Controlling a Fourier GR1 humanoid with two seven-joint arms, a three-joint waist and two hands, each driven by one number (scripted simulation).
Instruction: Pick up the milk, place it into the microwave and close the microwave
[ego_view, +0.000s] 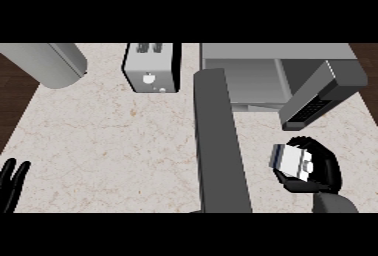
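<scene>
The milk (289, 161) is a small white carton with a blue side, held tilted above the counter at the lower right. My right hand (322, 170) is shut on it, fingers curled over its top and thumb under its lower edge. The grey microwave (251, 75) stands at the back right with its cavity open. Its door (220, 145) swings far out toward me, a long dark slab just left of the milk. A control panel part (319, 97) juts out above my right hand. My left hand (11, 182) rests open at the lower left edge, fingers up.
A silver toaster (151, 67) stands at the back, left of the microwave. A large grey cylinder (52, 62) lies at the back left corner. The pale marble counter (111, 150) spreads between the door and my left hand. Dark wood floor shows beyond both sides.
</scene>
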